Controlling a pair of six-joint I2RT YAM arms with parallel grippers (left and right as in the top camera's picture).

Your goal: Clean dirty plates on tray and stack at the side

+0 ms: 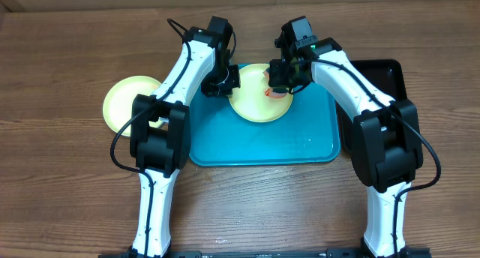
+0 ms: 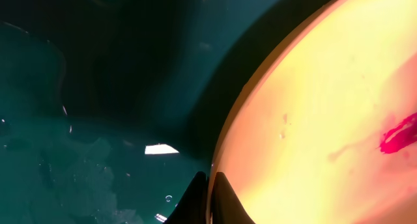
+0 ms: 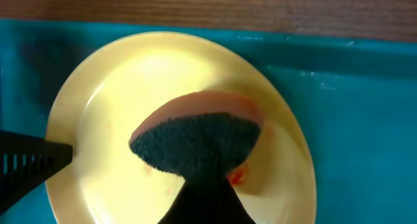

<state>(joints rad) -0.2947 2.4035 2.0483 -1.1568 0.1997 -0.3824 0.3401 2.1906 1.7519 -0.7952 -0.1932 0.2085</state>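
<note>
- right gripper [image 3: 205,185] is clamped on the sponge [image 3: 195,142], pink side down on the plate [image 3: 130,74], so i can scrub at the red smear [image 3: 236,177].
- left gripper [image 2: 210,198] is pinched shut on that plate's rim, i judge to stop it sliding.
- plate sits at the tray's [image 1: 225,149] far end, close to the raised rim, with bare tray toward me.
- second plate [image 1: 127,100] lies off the tray on the table [image 1: 60,175] to my left, with room to stack there.

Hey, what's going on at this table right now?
The left gripper is pinching the rim of a yellow-green plate that lies on the turquoise tray. The right gripper holds a sponge on or just above that plate, which shows a red smear. A second yellow-green plate sits on the table, left of the tray.
</note>
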